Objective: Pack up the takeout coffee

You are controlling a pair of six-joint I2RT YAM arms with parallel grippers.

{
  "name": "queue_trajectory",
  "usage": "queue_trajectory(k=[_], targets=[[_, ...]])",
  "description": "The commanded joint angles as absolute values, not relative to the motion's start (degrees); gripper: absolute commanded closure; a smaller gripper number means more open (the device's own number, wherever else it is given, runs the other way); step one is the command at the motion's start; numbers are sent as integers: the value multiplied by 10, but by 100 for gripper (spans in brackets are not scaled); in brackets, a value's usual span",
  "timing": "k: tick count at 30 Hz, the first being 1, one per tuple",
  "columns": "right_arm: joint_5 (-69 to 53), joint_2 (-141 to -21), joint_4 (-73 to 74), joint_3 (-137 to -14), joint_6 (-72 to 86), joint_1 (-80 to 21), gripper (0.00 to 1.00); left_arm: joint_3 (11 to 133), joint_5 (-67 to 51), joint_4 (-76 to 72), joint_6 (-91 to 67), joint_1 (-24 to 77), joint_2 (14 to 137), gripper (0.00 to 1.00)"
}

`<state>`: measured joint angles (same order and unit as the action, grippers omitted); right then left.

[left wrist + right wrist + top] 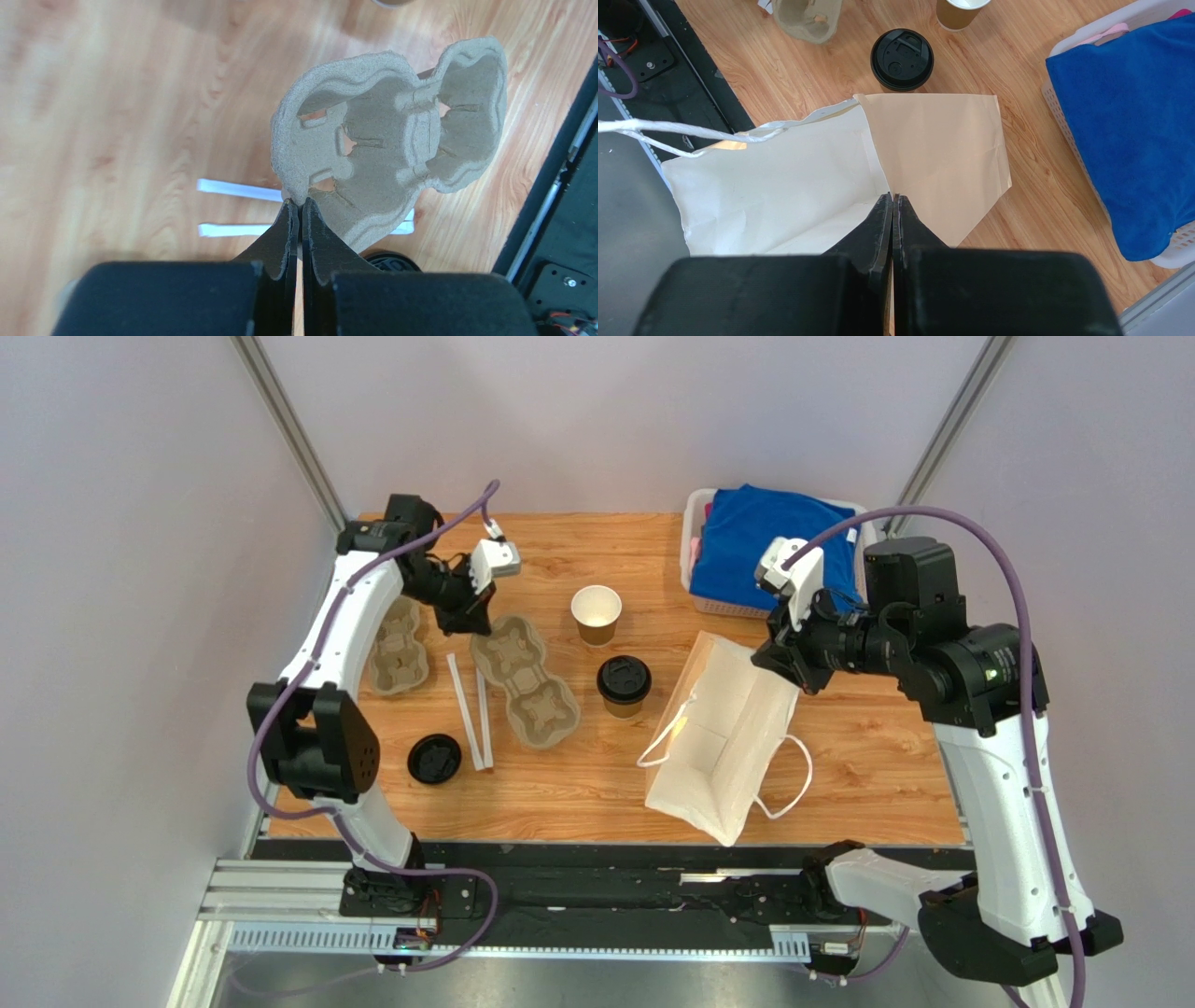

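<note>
Currently pinching rim of pulp carrier (pixel 393 133) with left gripper (pixel 300 206), fingers pressed together; likewise pinching paper bag (pixel 808 189) edge with right gripper (pixel 892 199). Lidded takeout coffee (pixel 624 681) upright on table (pixel 870 756), between carrier and bag.

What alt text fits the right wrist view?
The right gripper, shut, pinches the edge of a cream paper bag held up above the wooden table. Beyond the bag stands the takeout coffee with its black lid. A blue cloth fills a white basket at the view's right edge, and a cup carrier shows at the top.
</note>
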<state>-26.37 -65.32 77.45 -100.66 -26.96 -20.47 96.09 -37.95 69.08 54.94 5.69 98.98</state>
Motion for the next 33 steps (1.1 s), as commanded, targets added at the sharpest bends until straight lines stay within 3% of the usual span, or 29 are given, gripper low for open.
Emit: queue_trajectory(k=[1, 7, 10, 15, 21, 28, 33], targets=[[-262, -640, 804, -1000, -248, -214, 100, 1060, -389, 725, 567, 50, 923, 100], [-258, -643, 794, -989, -235, -223, 100, 1341, -391, 752, 477, 50, 921, 100], [-251, -645, 790, -984, -227, -229, 100, 1408, -393, 644, 364, 57, 891, 100], [-236, -656, 780, -976, -215, -229, 100, 1376, -339, 499, 351, 175, 803, 100], [-222, -669, 760, -969, -200, -230, 100, 1363, -219, 515, 445, 399, 769, 100], [-218, -679, 758, -968, -191, -230, 100, 1225, -28, 538, 632, 672, 732, 100], [-221, -683, 754, -973, -187, -230, 100, 1199, 62, 539, 682, 755, 755, 100]])
